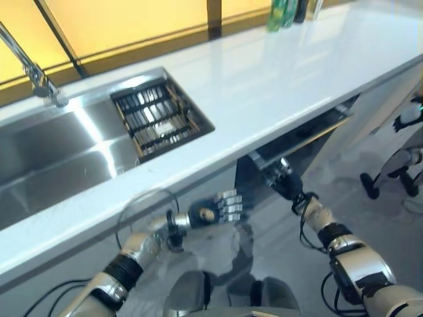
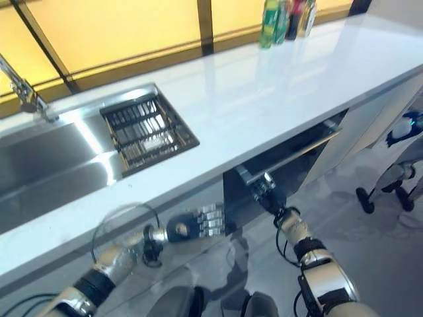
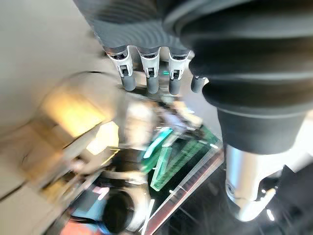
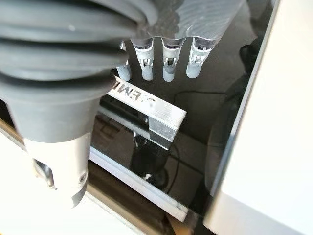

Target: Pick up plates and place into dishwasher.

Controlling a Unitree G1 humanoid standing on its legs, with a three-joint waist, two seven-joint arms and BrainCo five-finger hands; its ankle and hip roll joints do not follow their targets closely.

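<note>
From my head, looking down, my left hand [image 1: 213, 213] hangs below the worktop [image 1: 277, 86] with its fingers straight and holding nothing, while my right hand [image 1: 281, 177] is up at the dishwasher door [image 1: 310, 135], which stands ajar under the counter edge. The rack [image 1: 158, 119] in the sink [image 1: 59, 152] holds dark slats; I can pick out no plates there for certain. Past my left wrist I see straight, relaxed fingers [image 3: 151, 81] over a blur I cannot read. Past my right wrist my fingers [image 4: 168, 66] reach straight toward the silver handle [image 4: 154, 115], apparently not closed round it. The risk: my fingers slide off that smooth bar, or I pull off-line and the door snaps back.
</note>
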